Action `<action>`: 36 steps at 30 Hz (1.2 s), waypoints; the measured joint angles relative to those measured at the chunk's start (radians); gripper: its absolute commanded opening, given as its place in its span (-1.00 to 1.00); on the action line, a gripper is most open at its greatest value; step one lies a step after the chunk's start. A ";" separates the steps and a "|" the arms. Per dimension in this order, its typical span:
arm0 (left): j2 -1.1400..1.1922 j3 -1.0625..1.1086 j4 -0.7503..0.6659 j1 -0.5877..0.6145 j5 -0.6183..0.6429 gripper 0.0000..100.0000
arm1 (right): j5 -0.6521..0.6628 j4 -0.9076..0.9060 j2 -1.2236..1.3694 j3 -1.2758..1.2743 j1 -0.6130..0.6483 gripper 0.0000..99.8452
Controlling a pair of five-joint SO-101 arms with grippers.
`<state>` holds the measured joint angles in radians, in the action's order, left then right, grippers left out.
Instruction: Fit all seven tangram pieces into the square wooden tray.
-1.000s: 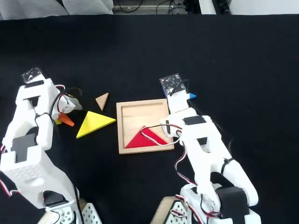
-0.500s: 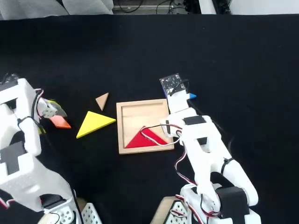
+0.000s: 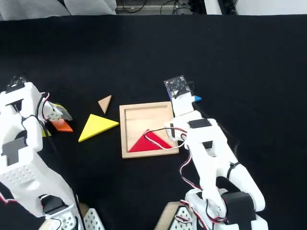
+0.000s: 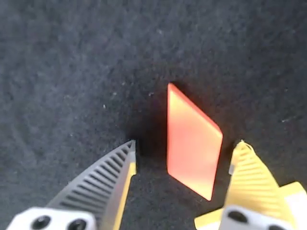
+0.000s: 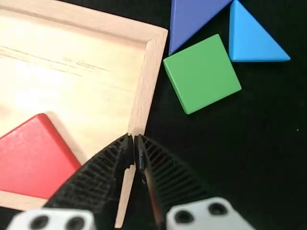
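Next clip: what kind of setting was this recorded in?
Probably a robotics lab bench: a black-clothed table, cables on the floor behind its far edge, and white robot arms working at a wooden tray.

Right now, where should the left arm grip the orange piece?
Pinch the orange piece across its two long parallel edges, from straight above: it lies flat on the cloth, and the open left gripper has one finger beside each edge.

From here I see a black tabletop (image 3: 254, 67) with a matte, felt-like covering. Past its far edge, dark cables (image 3: 136, 7) trail over a pale surface, and pale grey cloth (image 3: 53, 7) sits at 1 corner.
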<state>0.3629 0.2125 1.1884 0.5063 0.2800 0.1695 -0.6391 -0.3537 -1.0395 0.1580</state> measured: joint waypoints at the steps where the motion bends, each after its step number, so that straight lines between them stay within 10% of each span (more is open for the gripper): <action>1: 0.002 -0.006 0.000 0.000 -0.008 -0.56 | 0.000 0.000 0.000 0.000 0.000 -0.97; 16: 0.011 -0.091 0.104 -0.051 -0.146 -0.75 | 0.000 0.000 0.000 0.000 -0.003 -0.98; 23: -0.058 -0.420 0.511 -0.374 -0.153 -0.75 | -0.002 0.000 -0.048 -0.002 -0.121 -0.98; 36: 0.028 -0.617 0.459 -0.951 0.192 -0.75 | -0.103 -0.015 -0.290 -0.051 -0.377 -0.98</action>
<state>0.3905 -0.4043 1.6471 -0.4450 0.4718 0.0667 -0.6544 -0.6437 -1.0902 -0.2194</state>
